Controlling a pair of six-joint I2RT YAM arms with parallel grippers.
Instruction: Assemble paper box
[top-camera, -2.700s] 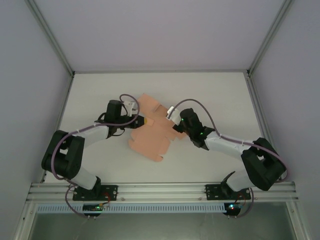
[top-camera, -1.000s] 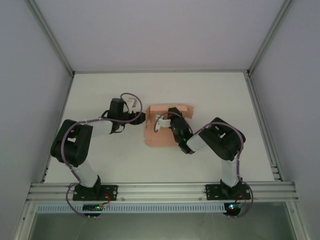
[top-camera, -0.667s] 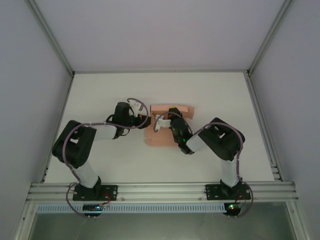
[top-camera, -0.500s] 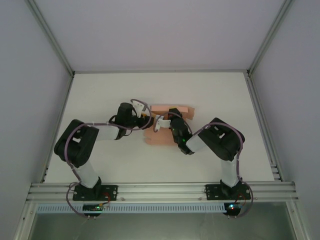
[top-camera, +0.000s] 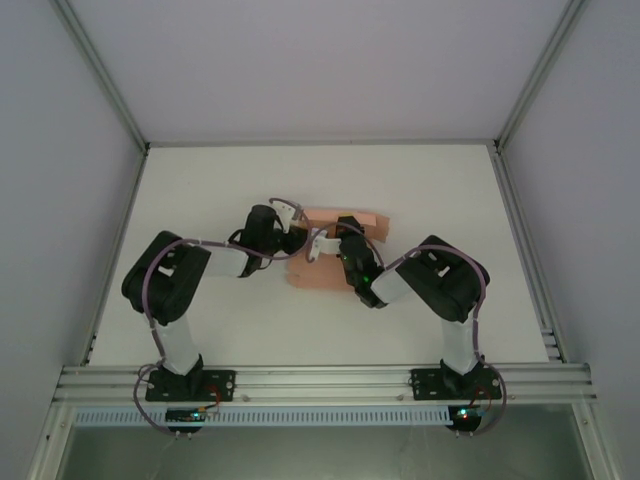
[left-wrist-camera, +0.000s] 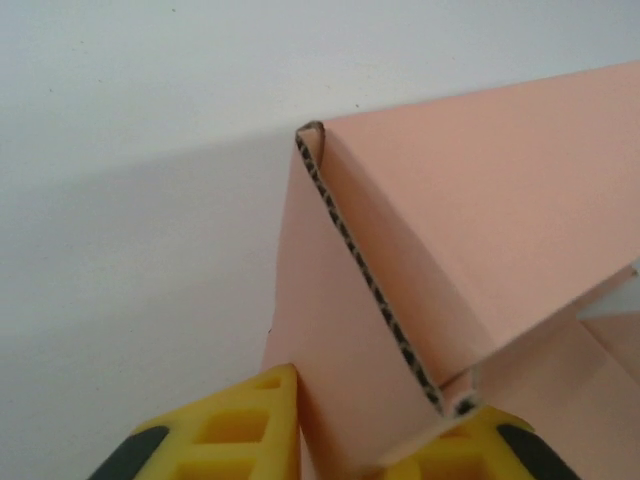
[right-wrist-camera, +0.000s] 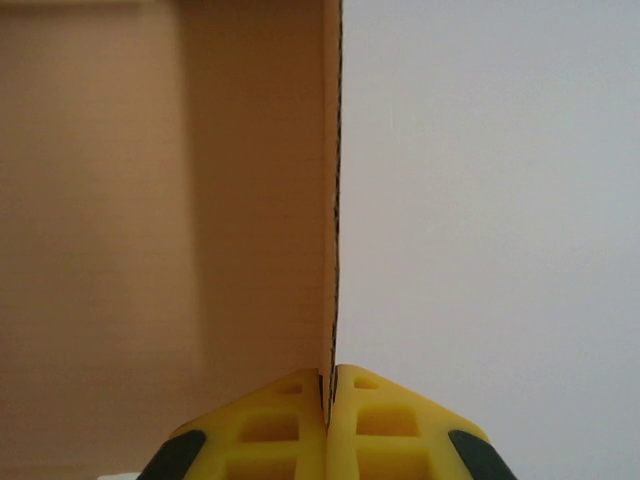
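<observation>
The paper box (top-camera: 312, 278) is salmon-pink card, partly folded, lying mid-table with a raised far wall. My left gripper (top-camera: 296, 236) is at its left edge. In the left wrist view the yellow fingers (left-wrist-camera: 240, 432) stand on both sides of a doubled flap of the paper box (left-wrist-camera: 420, 230), and my left gripper (left-wrist-camera: 365, 430) is still closing on it. My right gripper (top-camera: 343, 232) hangs over the box's middle. In the right wrist view my right gripper (right-wrist-camera: 331, 400) is shut on the thin edge of an upright wall of the paper box (right-wrist-camera: 250, 200).
The white table (top-camera: 200, 190) stretches around the box, with free room to the far, left and right sides. Metal frame posts rise at the back corners (top-camera: 148, 146), and an aluminium rail (top-camera: 320, 380) runs along the near edge by the arm bases.
My left arm has swung right to the box's left edge and its jaws are closing onto the flap. The right gripper has kept its hold on the wall while moving and turning.
</observation>
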